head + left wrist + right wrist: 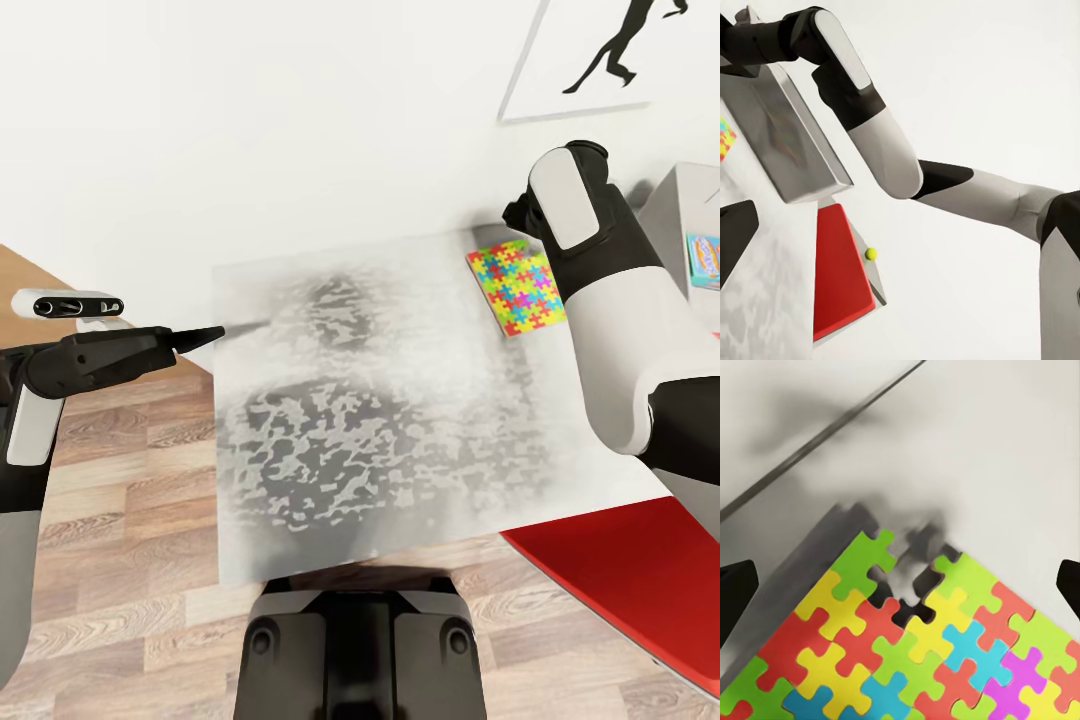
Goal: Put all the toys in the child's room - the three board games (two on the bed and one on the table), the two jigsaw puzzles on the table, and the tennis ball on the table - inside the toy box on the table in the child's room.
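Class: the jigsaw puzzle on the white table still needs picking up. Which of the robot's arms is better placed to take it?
Probably the right: its arm reaches over the jigsaw puzzle, with open fingers either side. The left gripper hovers apart at the table's left edge.

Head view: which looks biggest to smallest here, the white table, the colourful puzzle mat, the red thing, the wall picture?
As they look:
1. table
2. red thing, cut by the frame
3. wall picture, also cut off
4. puzzle mat, partly behind the right arm

The middle two are unsure.

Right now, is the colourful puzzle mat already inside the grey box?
No, the jigsaw puzzle lies flat on the table top, beside the right arm, not in any box.
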`<state>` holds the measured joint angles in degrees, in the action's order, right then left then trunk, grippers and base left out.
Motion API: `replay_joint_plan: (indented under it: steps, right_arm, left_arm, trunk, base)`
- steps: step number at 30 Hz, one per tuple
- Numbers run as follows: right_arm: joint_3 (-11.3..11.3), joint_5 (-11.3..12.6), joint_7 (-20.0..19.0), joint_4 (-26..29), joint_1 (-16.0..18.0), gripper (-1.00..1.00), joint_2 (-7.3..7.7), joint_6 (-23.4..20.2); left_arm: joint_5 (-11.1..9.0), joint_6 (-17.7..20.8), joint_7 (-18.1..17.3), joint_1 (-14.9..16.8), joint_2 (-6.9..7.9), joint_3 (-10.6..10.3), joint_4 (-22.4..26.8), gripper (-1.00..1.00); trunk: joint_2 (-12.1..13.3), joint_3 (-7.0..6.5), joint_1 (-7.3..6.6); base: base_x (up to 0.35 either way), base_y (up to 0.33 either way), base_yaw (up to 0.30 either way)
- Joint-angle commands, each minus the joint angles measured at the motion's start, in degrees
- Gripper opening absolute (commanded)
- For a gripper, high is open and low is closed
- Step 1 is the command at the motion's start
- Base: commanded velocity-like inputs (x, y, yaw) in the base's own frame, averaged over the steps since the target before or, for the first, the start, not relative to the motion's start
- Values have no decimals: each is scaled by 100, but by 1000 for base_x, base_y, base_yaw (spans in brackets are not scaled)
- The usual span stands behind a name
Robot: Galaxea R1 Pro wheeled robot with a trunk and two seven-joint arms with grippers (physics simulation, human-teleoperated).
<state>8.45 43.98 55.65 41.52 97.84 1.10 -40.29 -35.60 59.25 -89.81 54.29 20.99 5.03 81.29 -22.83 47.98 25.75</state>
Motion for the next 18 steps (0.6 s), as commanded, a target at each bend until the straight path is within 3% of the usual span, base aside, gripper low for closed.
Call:
replay_joint_plan:
  steps: [1,18]
  right_arm:
    - [34,43,43,4,5,100,9,-32]
    - [34,45,41,0,5,100,12,-32]
  left_arm:
    - [0,61,-19,3,1,-2,1,100]
    - [0,56,-19,3,-6,-2,2,100]
  trunk:
    - [-9,11,3]
    - [-9,80,3]
  base:
    - [0,0,0]
    - [0,0,0]
